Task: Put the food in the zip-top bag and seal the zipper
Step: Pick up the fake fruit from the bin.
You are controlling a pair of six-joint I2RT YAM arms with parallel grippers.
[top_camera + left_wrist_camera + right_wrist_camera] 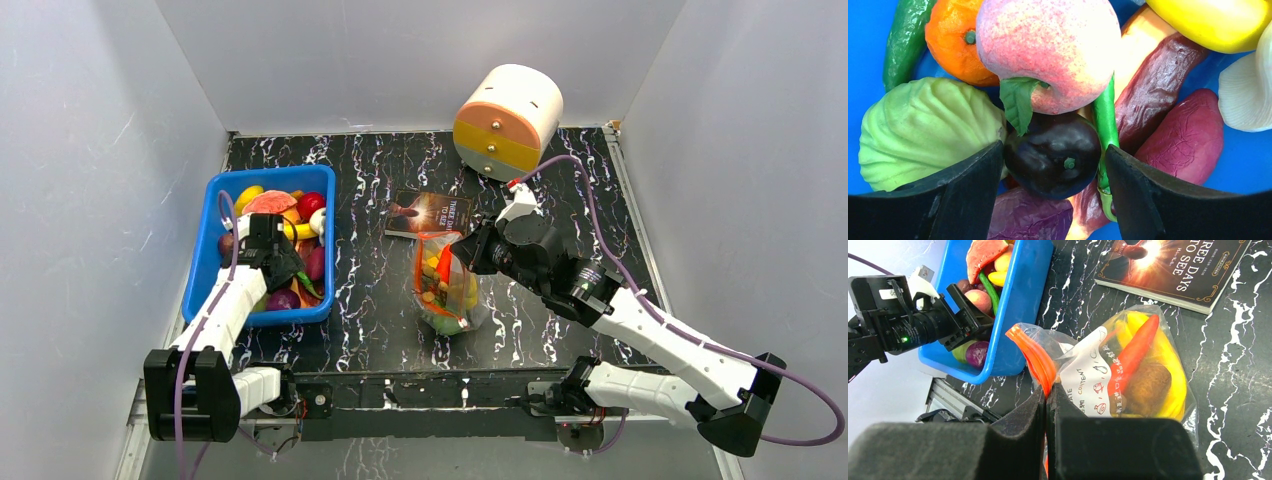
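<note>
- Table (370, 300): black marble-patterned top.
- Bag (1098, 375): clear pouch at table centre, mouth towards 12 o'clock, printed white label on its side. It lies on the table apart from the bin.
- Food in the bag: red-orange carrot (1138, 347), brown lump (1148, 385) and yellow pieces (1173, 370) (seen through the plastic).
- Zipper (1035, 352): red-orange strip, bowed into a loop at the bag's mouth; slider not made out.
- Right gripper (1047, 392): jaws pressed together on the zipper, pinching the strip between the pads.
- Left gripper (1053, 147): down inside the bin, jaws wide, one on each side of a dark plum (1048, 170); the left pad is against it, the right is just beside it with a green stem between. Whether the plum is gripped cannot be told.
- Bin (270, 178): blue, at 9 o'clock of the bag, holding the rest of the food: peach (1053, 50) at 12 o'clock of the plum, cabbage (923, 130) at 9, orange (950, 42) at 11.
- Book (428, 213): dark cover, flat, at 12 o'clock of the bag.
- Drum (508, 120): white cylinder with orange and yellow fronts, at 1 o'clock, by the back wall.
</note>
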